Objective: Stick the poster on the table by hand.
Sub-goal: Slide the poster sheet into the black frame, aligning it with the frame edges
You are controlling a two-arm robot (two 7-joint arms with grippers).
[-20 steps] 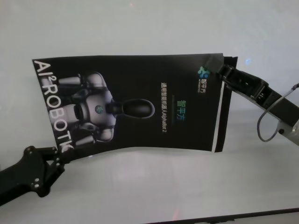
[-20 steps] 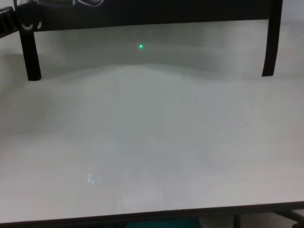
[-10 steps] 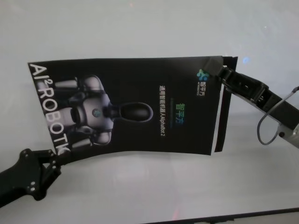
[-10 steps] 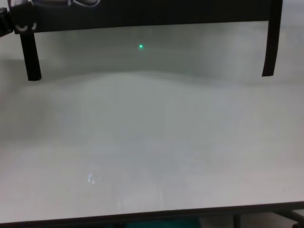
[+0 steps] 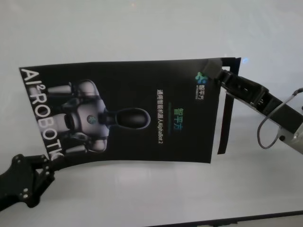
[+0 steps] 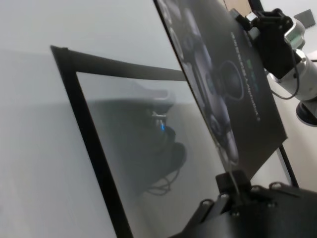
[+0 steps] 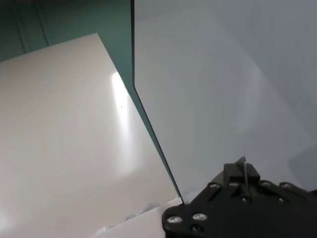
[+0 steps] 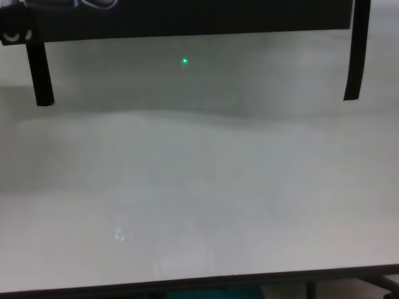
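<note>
- two end effectors hold one sheet between them, up off the bench.
- left end effector is low on the robot's left, its black fingers pinched tight on the poster's near left corner, by the big white letters.
- right end effector is up on the robot's right, fingers closed on the poster's far right corner, next to the small green logo.
- poster hangs in the air between them, black and shiny, picture side up, with a silver robot on it. its near edge sags a little in the middle.
- narrow black strip lies flat on the bench along the poster's right edge. another strip lies flat at the left, seen from the chest.
- bench is wide and pale, well under the poster, with a thin dark front edge.
</note>
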